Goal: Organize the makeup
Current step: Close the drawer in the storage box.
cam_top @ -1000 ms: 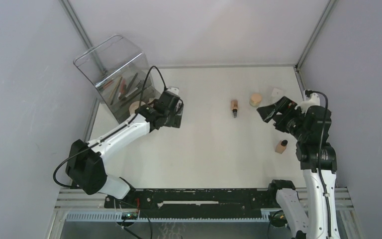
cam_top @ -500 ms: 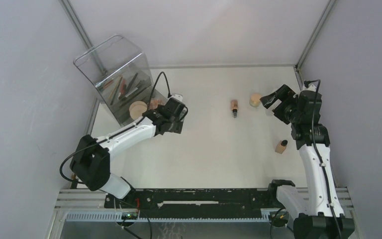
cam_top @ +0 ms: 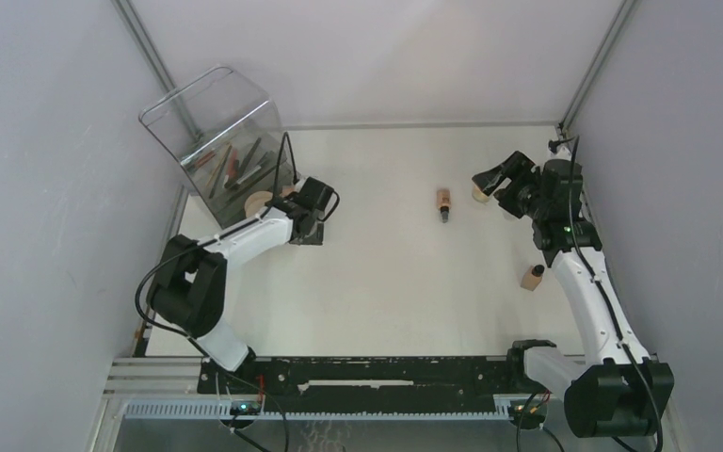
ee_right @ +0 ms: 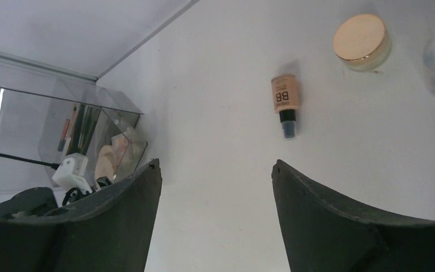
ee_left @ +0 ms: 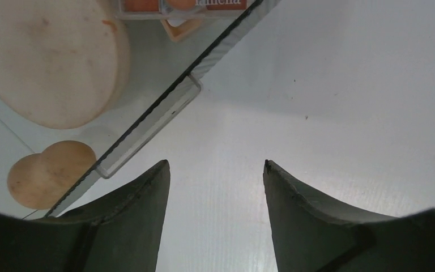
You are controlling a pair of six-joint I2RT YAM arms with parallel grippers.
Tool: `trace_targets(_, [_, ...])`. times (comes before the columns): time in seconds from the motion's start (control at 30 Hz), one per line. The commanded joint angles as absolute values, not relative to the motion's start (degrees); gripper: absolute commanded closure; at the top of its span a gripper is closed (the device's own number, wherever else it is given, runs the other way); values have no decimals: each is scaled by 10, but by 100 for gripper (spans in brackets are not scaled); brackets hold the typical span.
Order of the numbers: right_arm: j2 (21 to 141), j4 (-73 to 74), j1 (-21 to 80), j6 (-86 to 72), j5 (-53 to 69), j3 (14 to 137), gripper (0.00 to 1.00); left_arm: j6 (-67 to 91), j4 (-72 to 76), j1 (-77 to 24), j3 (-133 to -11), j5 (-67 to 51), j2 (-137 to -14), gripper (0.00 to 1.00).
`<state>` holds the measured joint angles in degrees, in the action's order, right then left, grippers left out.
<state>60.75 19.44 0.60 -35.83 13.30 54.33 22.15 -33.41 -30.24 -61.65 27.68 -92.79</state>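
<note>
We see the left gripper (ee_left: 215, 167) with jaws apart and nothing between them. It hangs over the white table (cam_top: 386, 282), just beside the front edge of the clear acrylic organizer box (cam_top: 209, 118). Inside the box's low front tray are a round peach powder disc (ee_left: 51, 56), a rounded beige sponge (ee_left: 48, 173) and the edge of an orange-toned square palette (ee_left: 181, 7). Thin dark brushes and red pencils (cam_top: 235, 165) lean in the taller back part.

The right gripper (ee_right: 216, 164) also has jaws spread and empty. It is at the far right of the table, near a glass jar with a round gold lid (ee_right: 361, 38). A tan BB cream bottle with a dark cap (ee_right: 286, 102) lies flat on the table left of the jar, apart from it. A small tan bottle with a black top (cam_top: 532, 276) stands alone beside the right arm, well apart from the box.
</note>
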Motion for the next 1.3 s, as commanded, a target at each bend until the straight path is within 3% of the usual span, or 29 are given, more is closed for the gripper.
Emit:
trace_targets(0.0, [606, 102, 17, -381, 169, 525, 22, 256, -312, -302, -651, 268, -947, 36])
trace_targets(0.43, [545, 105, 4, -348, 189, 467, 24, 237, -322, -267, -757, 422, -999, 41])
trace_targets(0.77, [539, 81, 7, -354, 218, 444, 25, 161, -389, -236, -872, 402, -908, 39])
trace_targets(1.0, [647, -61, 154, -357, 233, 443, 29, 139, -426, -199, -936, 343, -785, 32])
trace_targets(1.17, [790, -167, 288, -309, 253, 494, 43, 154, -471, -112, -960, 298, -742, 31])
trace_targets(1.27, [909, -186, 341, -303, 314, 565, 69, 176, -481, -43, -954, 268, -729, 31])
